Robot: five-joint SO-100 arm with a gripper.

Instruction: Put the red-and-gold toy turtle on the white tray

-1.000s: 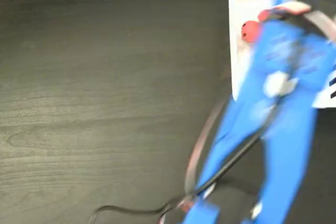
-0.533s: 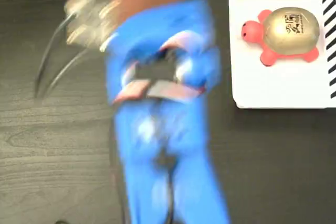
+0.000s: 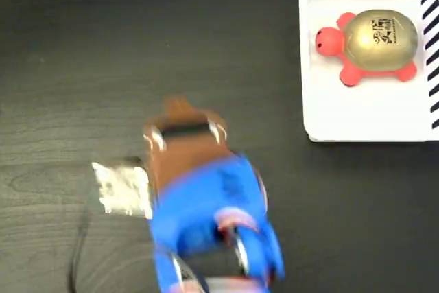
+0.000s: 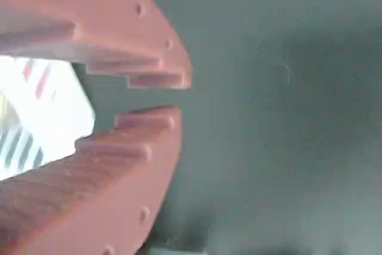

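The red-and-gold toy turtle [image 3: 370, 46] lies on the white tray [image 3: 343, 118] at the top right of the fixed view, its gold shell up and its red head pointing left. My gripper [image 3: 180, 106], brown on a blue arm, is low in the middle of the dark table, far to the left of the tray and blurred by motion. In the wrist view the gripper [image 4: 173, 97] has its toothed jaws a narrow gap apart with nothing between them. A blurred white striped surface [image 4: 48, 111] shows behind them.
The dark wood-grain table [image 3: 103, 46] fills the rest of the fixed view. A silvery part [image 3: 122, 189] sticks out from the arm's left side, with a cable [image 3: 75, 259] trailing below it.
The arm has left the tray, swept left across the table and then pulled down toward the bottom edge. The turtle stays on the tray, uncovered since half a second ago.
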